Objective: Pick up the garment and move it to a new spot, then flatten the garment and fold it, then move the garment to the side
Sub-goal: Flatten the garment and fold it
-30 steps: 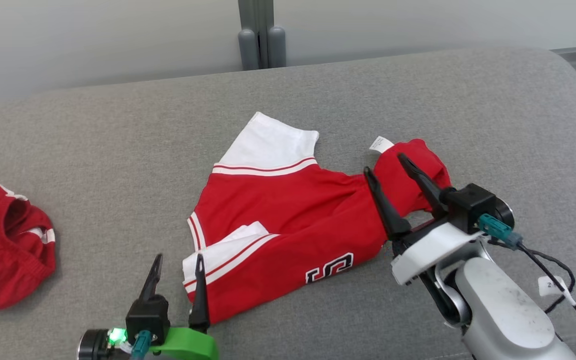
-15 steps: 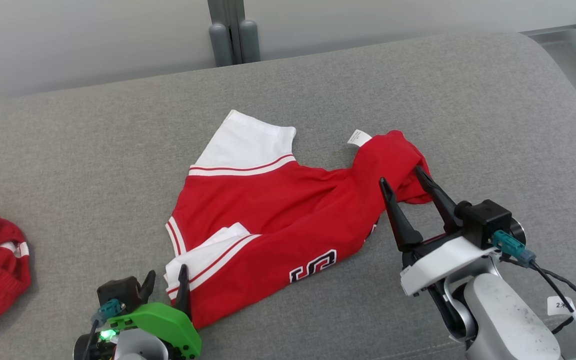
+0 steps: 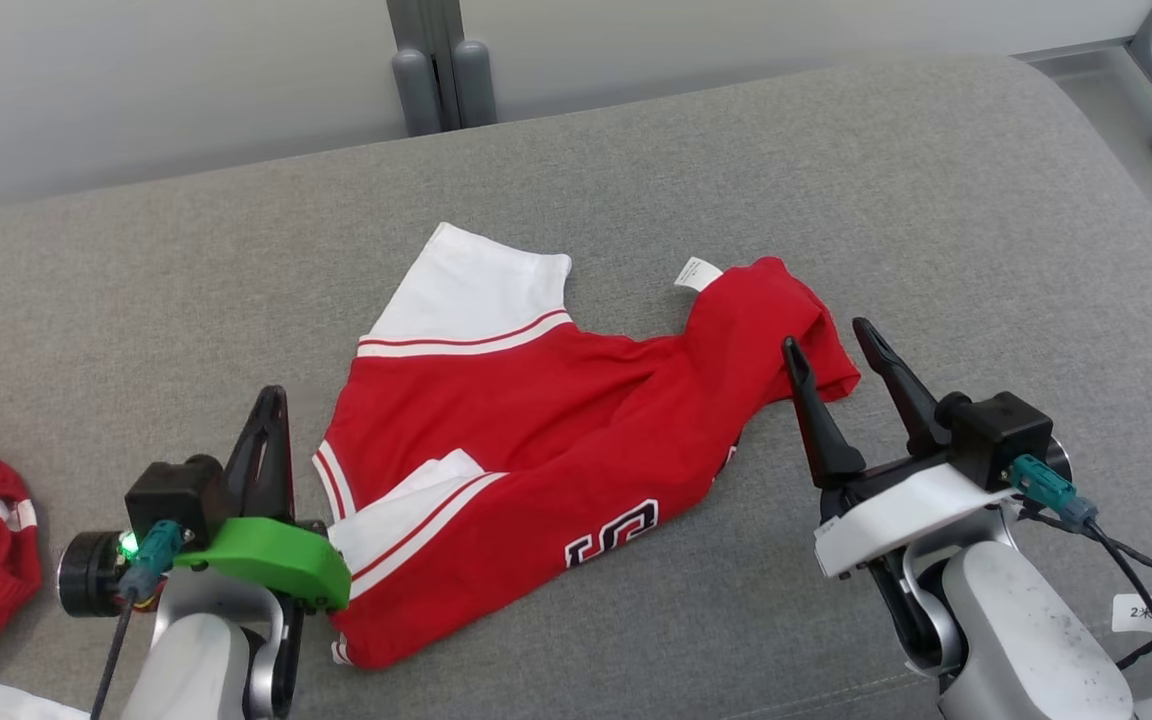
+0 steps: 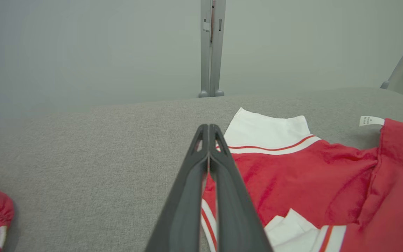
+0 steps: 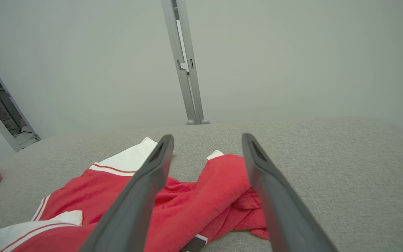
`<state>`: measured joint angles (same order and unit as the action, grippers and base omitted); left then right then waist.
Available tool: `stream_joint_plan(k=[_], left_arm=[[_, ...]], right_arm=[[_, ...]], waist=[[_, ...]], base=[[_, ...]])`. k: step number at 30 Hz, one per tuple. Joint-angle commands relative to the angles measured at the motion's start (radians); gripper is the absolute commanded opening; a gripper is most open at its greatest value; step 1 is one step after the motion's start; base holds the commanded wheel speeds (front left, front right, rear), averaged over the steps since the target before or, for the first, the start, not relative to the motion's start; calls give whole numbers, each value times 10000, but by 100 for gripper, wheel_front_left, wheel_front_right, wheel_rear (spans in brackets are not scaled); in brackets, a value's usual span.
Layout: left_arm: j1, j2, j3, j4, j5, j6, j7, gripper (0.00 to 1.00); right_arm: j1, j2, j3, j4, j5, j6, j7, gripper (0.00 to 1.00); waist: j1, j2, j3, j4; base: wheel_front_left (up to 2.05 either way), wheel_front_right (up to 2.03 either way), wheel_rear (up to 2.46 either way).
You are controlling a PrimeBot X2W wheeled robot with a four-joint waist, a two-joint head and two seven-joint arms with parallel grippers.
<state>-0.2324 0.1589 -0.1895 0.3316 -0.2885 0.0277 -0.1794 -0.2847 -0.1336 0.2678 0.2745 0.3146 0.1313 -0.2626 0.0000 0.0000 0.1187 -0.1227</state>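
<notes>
The red-and-white sports garment [image 3: 536, 420] lies crumpled mid-worktop [image 3: 836, 180]; it looks light, limp and prone to sagging. The left pincer [image 3: 271, 400] is pressed together, empty, beside the striped hem. The right pincer [image 3: 826, 338] gapes, empty, at the bunched red end. Best to pinch 2 opposite edges.

a red garment [image 3: 536, 420] is lying rumpled near the middle of a gray cushion [image 3: 836, 180]. one white panel [image 3: 476, 285] with red stripes is pointing toward the far edge, and another is folding over at the near left. black and white lettering [image 3: 611, 533] is showing along the near hem. the right end is bunching up, with a white tag [image 3: 698, 272] sticking out.
</notes>
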Motion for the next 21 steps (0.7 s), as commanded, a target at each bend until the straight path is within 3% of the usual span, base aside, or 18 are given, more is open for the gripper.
stream_joint_plan(k=[1,4,5,6,7,19,20,21], left_arm=[[-93,-50,82,-152,-145,37,-13,0],[347,-267,173,-208,-716,-30,719,0],[494,-326,149,-194,-851,-32,1004,12],[632,-397,119,-210,-1030,-20,1276,86],[736,-445,104,-215,-1153,20,1454,100],[1774,-848,-184,-86,-1948,371,2503,100],[1723,-851,-217,-71,-1952,298,2444,64],[1650,-831,-212,-95,-1902,256,2307,17]], right_arm=[[165,53,-45,-12,-12,-11,-33,100],[185,90,-70,-5,-12,-11,-33,100],[196,100,-72,-9,-15,-11,-33,100],[205,104,-70,-12,-17,-11,-33,100],[205,108,-75,-21,-16,-11,-33,100],[206,119,-81,19,-29,-11,-33,100],[196,127,-56,12,-29,-11,-33,100],[191,128,-38,10,-26,-11,-33,100]], waist=[[0,0,-13,-9],[0,0,-18,-25],[0,0,-8,-23],[0,0,8,-17],[0,0,22,-7],[0,0,129,89],[0,0,142,81],[0,0,148,71]], base=[[0,0,0],[0,0,0],[0,0,0],[0,0,0],[0,0,0],[0,0,0],[0,0,0],[0,0,0]])
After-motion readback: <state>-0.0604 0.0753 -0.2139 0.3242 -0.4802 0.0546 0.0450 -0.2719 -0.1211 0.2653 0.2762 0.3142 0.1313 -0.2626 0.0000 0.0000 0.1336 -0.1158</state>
